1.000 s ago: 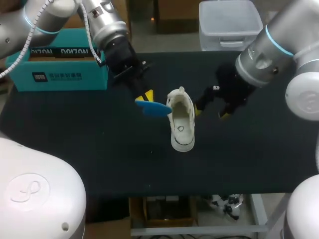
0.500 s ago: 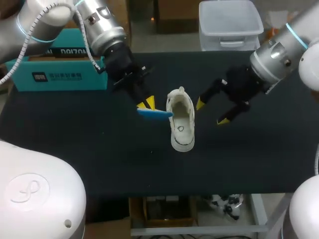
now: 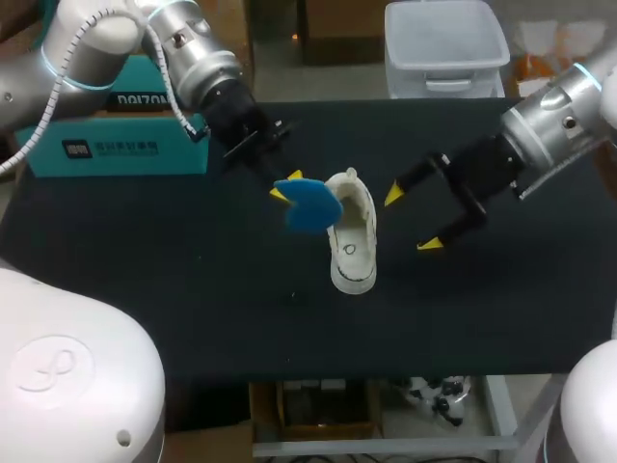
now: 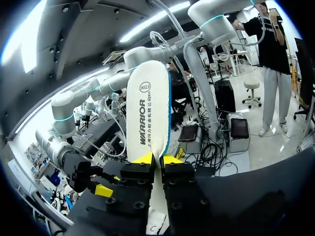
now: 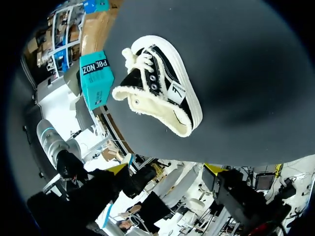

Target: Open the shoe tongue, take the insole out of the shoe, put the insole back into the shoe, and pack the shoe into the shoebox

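A white and black canvas shoe (image 3: pixel 352 236) lies in the middle of the dark table, opening upward. My left gripper (image 3: pixel 285 188) is shut on one end of the blue-bottomed insole (image 3: pixel 313 205), which hangs in the air against the shoe's left side. In the left wrist view the insole (image 4: pixel 147 113) stands up between the yellow tips of that gripper (image 4: pixel 156 160), white printed face showing. My right gripper (image 3: pixel 412 220) is open to the right of the shoe, holding nothing. From its wrist the shoe (image 5: pixel 157 93) lies ahead of its widely spread gripper (image 5: pixel 165 169).
The teal shoebox (image 3: pixel 116 116) stands at the back left of the table, behind my left arm; it also shows beyond the shoe as the shoebox (image 5: pixel 96 78) in the right wrist view. Bare dark tabletop (image 3: pixel 193 309) lies in front of the shoe.
My left gripper has turned the insole from edge-on to broad blue face up and brought it closer to the shoe. My right gripper has turned nearly in place beside the shoe.
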Available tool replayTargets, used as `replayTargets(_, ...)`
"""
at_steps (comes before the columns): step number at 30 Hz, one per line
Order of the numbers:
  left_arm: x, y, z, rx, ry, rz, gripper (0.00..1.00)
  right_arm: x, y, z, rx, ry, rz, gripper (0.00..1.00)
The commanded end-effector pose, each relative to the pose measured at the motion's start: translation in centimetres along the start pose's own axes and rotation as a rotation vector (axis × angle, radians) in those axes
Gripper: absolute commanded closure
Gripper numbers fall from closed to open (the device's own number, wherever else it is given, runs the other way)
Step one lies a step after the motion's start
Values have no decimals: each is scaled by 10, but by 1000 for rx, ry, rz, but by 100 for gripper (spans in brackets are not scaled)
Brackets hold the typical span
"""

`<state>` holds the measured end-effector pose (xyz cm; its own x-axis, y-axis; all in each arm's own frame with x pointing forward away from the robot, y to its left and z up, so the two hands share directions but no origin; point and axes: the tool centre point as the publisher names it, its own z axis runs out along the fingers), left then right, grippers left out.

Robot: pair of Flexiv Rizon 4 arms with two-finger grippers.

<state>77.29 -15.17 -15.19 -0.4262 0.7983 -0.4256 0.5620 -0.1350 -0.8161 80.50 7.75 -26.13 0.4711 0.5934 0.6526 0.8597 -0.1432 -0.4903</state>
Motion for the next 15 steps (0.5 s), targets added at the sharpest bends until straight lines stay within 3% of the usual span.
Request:
replayTargets(1, -1, 7, -10, 129, -18, -18, 100, -7, -3, -5, 58, 63, 38, 0)
replayTargets(6, -4, 2, -14, 186, -34, -51, 100, -13, -5, -1, 112, 115, 129, 0)
replayTargets(10, -5, 1, -19, 266, -59, -81, 100, -13, -5, -1, 112, 115, 129, 0)
replayTargets(15, -9, -2, -19, 301, -66, -105, 100, -13, -5, -1, 112, 115, 129, 0)
